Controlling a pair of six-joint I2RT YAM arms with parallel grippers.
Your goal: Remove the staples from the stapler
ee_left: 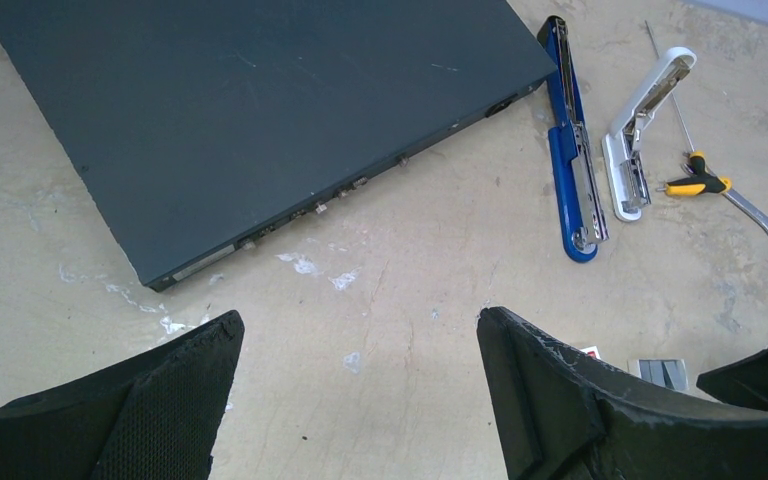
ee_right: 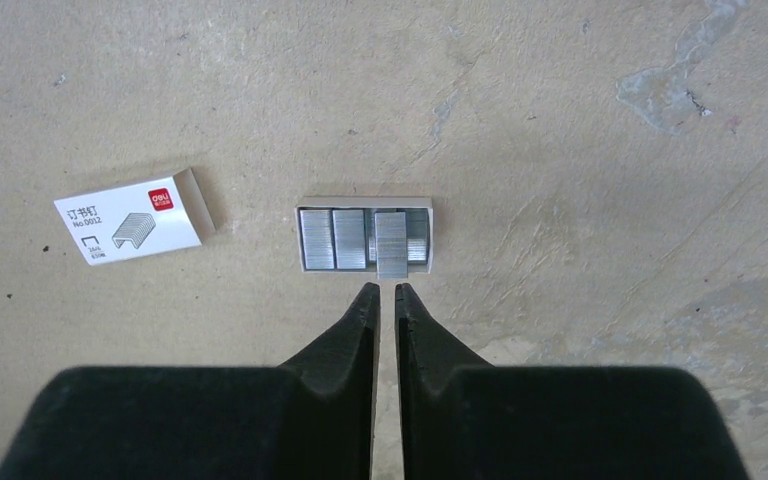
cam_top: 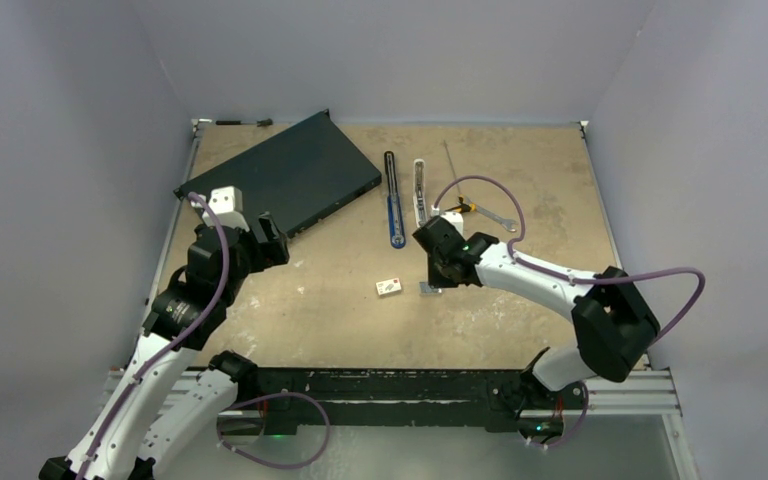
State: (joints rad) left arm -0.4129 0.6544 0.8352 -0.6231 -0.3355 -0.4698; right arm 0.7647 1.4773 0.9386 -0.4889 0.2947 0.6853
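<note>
When you check the right wrist view, note that the right gripper (ee_right: 387, 288) has its fingers (ee_right: 355, 330) drawn narrow, almost together, with only a thin slit between them and nothing gripped. Its tips sit just short of the near edge of a small open tray (ee_right: 364, 203). The staples (ee_right: 335, 240) lie in that tray as several silver-grey bars side by side. One strip (ee_right: 392, 245) overhangs the near edge of the tray, directly ahead of the tips. A white box (ee_right: 130, 228) with a red label lies flat to the left of the tray, apart from it. In the overhead view, the left gripper (cam_top: 268, 238) is well apart from the tray, at the near edge of a flat dark case (cam_top: 285, 175). Its own wrist view shows its fingers (ee_left: 160, 400) spread wide and holding nothing. A blue stapler (ee_left: 572, 170) lies opened out flat on the table (cam_top: 520, 330) beside the case, and a white stapler (ee_left: 640, 130) lies just beside it with its arm raised. A yellow-handled screwdriver (ee_left: 695, 185) and a wrench (ee_left: 760, 215) lie next to the white stapler. You cannot tell whether either stapler holds staples.
</note>
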